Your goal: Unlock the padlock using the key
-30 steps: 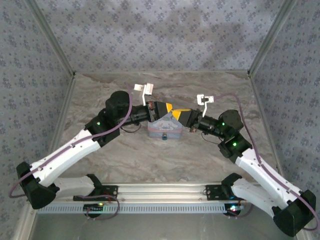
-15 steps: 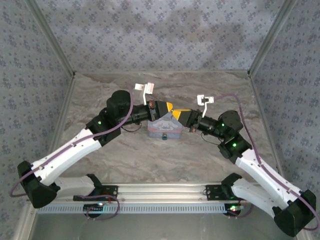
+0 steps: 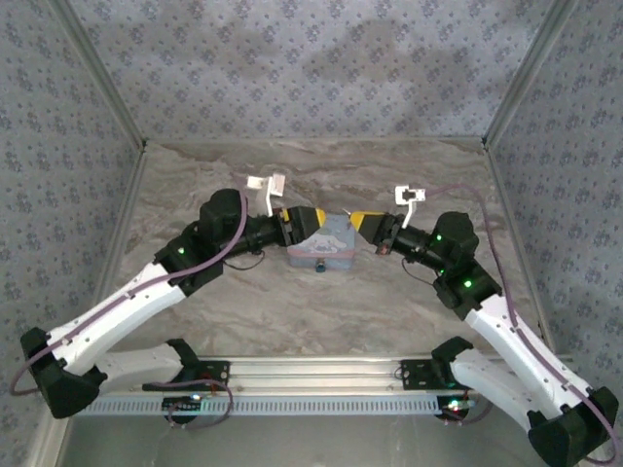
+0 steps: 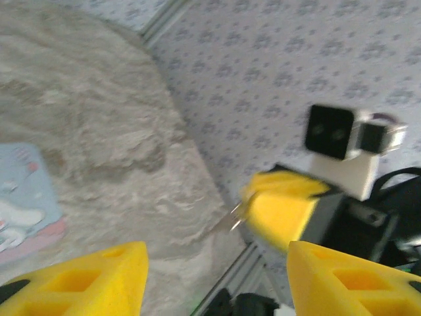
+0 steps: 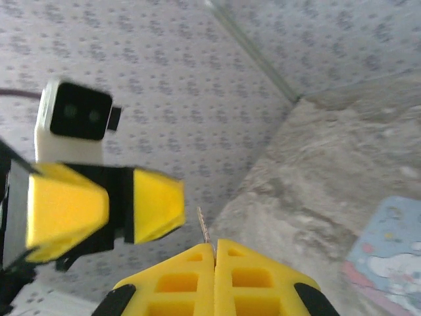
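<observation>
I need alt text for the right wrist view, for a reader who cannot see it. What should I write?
The right gripper, yellow fingers shut, pinches a thin metal key that points up toward the left gripper, whose jaws stand open. A light-blue cartoon tin lies at lower right on the marbled table.

Top view looks down from behind; close wrist views face each other, sharing the tin [image 4: 23, 191].

Tin box [image 3: 323, 245] mid-table well below left gripper [image 3: 313, 222] and right gripper [image 3: 358, 218]; bare table [image 3: 321, 321] in front.
</observation>
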You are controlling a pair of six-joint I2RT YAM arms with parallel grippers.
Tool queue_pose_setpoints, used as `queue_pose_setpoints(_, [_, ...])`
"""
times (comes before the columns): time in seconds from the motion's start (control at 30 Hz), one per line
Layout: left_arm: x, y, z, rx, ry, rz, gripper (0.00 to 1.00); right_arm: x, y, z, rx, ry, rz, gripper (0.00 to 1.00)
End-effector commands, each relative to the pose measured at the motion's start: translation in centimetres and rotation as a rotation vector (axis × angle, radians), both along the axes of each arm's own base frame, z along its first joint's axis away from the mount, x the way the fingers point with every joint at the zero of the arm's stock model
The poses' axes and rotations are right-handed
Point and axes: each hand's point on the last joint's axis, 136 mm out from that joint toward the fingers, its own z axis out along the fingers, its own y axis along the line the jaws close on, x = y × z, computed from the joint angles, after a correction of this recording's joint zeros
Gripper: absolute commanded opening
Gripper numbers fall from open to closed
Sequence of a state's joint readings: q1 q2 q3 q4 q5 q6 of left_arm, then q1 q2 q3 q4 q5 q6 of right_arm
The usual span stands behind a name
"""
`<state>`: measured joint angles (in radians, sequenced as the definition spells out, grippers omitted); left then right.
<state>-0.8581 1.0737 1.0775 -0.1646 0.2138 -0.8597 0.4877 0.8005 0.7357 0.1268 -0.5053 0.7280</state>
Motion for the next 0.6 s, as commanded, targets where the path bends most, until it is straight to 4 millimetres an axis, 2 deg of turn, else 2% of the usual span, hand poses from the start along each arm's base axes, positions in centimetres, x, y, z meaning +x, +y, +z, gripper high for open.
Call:
queue_pose_setpoints(0.0, [0.0,1.8,-4.9,0.129,0.062,0.063,0.59,2.0,-2.8,-1.3,-0.13,-0.011,-0.163,0.0])
queue_pose_setpoints(0.17, [-0.5,2.9,-10.0,0.202,0.117,0.098,0.59,4.9,-5.2,-3.3,-0.224,0.012,-0.281,0.0])
queue_pose_setpoints(0.37, [-0.4,2.7,-15.5,0.287,0.119,0.126,0.63,8.8,-6.3,-6.5,-0.316,0.075,-0.337,0.0])
queue_pose_setpoints(0.43, [-0.2,2.3,-17.0,0.293,0.115,0.129,0.66,10.2,-6.2,-7.4,-0.333,0.086,-0.336,0.0])
queue_pose_setpoints(0.57, [0.6,1.4,-19.4,0.301,0.093,0.142,0.79,12.7,-5.9,-9.3,-0.384,0.115,-0.342,0.0])
